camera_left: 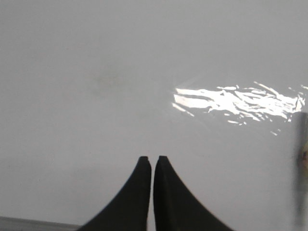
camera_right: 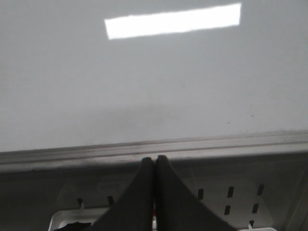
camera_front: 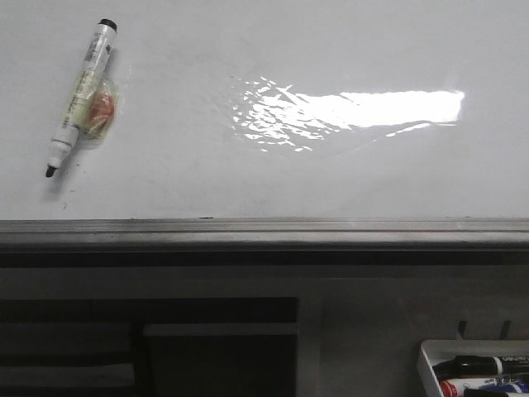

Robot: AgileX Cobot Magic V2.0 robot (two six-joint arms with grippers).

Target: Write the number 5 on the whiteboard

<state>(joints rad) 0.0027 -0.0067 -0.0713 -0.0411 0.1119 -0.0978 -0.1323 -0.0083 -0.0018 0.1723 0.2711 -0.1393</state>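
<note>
The whiteboard (camera_front: 264,174) fills the upper front view, glossy white, with a bright light reflection and a grey metal ledge (camera_front: 264,233) along its lower edge. No number 5 shows on it. A white marker (camera_front: 81,98) with a black tip lies slanted on the board at far left, over an orange blob. Neither gripper shows in the front view. My left gripper (camera_left: 152,158) is shut and empty over bare board (camera_left: 96,96). My right gripper (camera_right: 154,157) is shut and empty over the ledge (camera_right: 154,147), above the board's lower part (camera_right: 154,86).
A small white tray (camera_front: 475,368) with several markers stands at the lower right below the ledge; its rim shows in the right wrist view (camera_right: 72,216). A grey perforated panel (camera_right: 240,197) lies below the ledge. Dark shelving (camera_front: 149,343) sits at the lower left.
</note>
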